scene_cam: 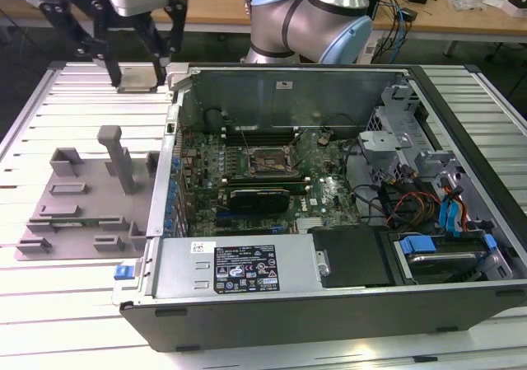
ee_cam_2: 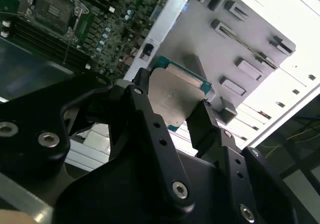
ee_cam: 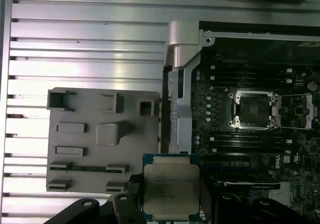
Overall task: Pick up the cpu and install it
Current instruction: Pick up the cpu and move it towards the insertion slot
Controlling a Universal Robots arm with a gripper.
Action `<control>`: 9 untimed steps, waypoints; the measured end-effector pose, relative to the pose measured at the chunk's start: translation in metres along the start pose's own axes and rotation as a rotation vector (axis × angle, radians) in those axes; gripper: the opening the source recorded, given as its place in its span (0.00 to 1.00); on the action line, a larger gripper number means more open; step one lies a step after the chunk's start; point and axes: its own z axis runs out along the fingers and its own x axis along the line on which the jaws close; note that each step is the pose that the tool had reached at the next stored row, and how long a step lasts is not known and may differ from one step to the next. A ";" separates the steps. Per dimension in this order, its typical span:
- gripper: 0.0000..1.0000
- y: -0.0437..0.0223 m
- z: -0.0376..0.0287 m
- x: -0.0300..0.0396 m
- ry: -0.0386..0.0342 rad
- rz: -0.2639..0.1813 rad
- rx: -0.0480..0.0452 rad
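- Grey plastic fixture is lying on the slatted table at the exterior view's left, just beside the open computer case.
- Gripper is hanging at the far left, beyond the fixture. Its fingers are clamping the cpu by two opposite edges.
- The cpu is showing as a small flat square with a pale silvery metal top, faint print and thin green board edging. It is being held level, clear of the table.
- Further right, inside the case, the dark socket frame is sitting on the green motherboard, well apart from the cpu.
- Arm's pale blue joint is standing behind the case's far wall.
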 end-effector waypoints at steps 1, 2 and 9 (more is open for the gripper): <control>0.55 -0.0001 0.0000 -0.0038 0.0001 0.000 0.0000; 0.55 -0.0004 0.0002 -0.0112 0.0001 0.000 -0.0002; 0.55 -0.0017 0.0006 -0.0513 0.0010 0.000 -0.0001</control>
